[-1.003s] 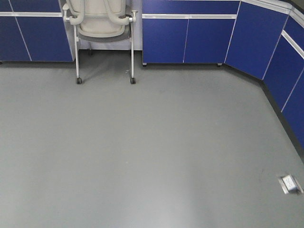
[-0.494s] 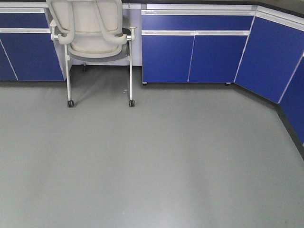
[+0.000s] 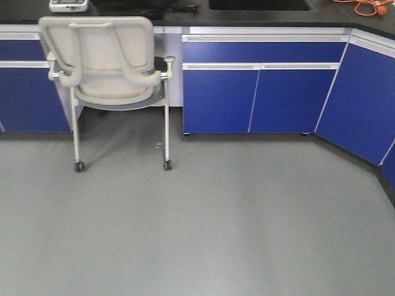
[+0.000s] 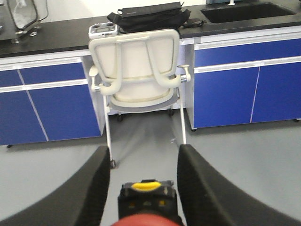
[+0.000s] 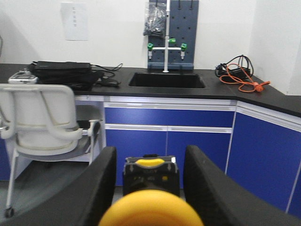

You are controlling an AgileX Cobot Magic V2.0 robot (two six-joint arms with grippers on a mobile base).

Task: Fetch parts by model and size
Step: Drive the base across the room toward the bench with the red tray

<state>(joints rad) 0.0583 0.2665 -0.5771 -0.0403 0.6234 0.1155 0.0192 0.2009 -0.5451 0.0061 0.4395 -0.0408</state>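
Left gripper (image 4: 143, 153) stands part-closed around the red switch (image 4: 146, 220), and right gripper (image 5: 150, 150) likewise around the yellow switch (image 5: 150, 209). Each cap sits low between the fingers and is blurred, so the grip appears firm but contact cannot be confirmed. Both are held level, judged to be for carrying. Smooth grey floor (image 3: 216, 234) lies ahead. A chair (image 3: 105, 61) stands against blue cabinets (image 3: 259, 92) under a black counter (image 5: 263, 99) with a sink (image 5: 167, 79).
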